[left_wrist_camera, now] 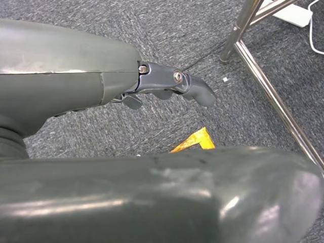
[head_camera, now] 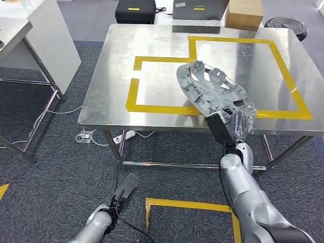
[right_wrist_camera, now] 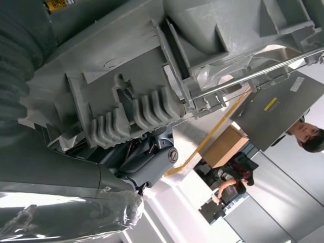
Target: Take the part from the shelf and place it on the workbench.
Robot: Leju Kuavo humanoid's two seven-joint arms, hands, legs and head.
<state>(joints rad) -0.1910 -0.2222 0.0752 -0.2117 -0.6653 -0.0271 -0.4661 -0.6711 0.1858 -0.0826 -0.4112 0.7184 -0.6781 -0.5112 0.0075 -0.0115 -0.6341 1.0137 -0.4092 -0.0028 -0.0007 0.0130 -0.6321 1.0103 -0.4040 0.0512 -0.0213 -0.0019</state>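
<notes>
Right hand (head_camera: 234, 124) gripping the part (head_camera: 214, 91) by its near rim, so no question which arm owns this one. Looks like a big round grey plastic disc with ribs and clips, tilted, stretching up and away from the hand, far edge highest over the bench (head_camera: 114, 76). Hard to tell if the low edge by the hand is touching the steel yet or just hanging right above it, probably not fully set down. Sits over the near line of the yellow tape (head_camera: 160, 108) outline, most of it already inside the marked box. Close up from the right wrist, ribbed underside pressed right against the fingers (right_wrist_camera: 151, 164), with the tape line and a cardboard box (right_wrist_camera: 223, 147) beyond. Left hand (head_camera: 124, 193) hanging low and well off to the side, over the carpet (head_camera: 57, 167), holding nothing, fingers (left_wrist_camera: 195, 88) stretched out loosely. Guessing the placing step is nearly done: what matters is that the disc lies forward of the hand, so just needs tipping flat away from the wrist and lowering. Main risk is the near rim ending up over the bench edge, since the hand is right at that edge.
</notes>
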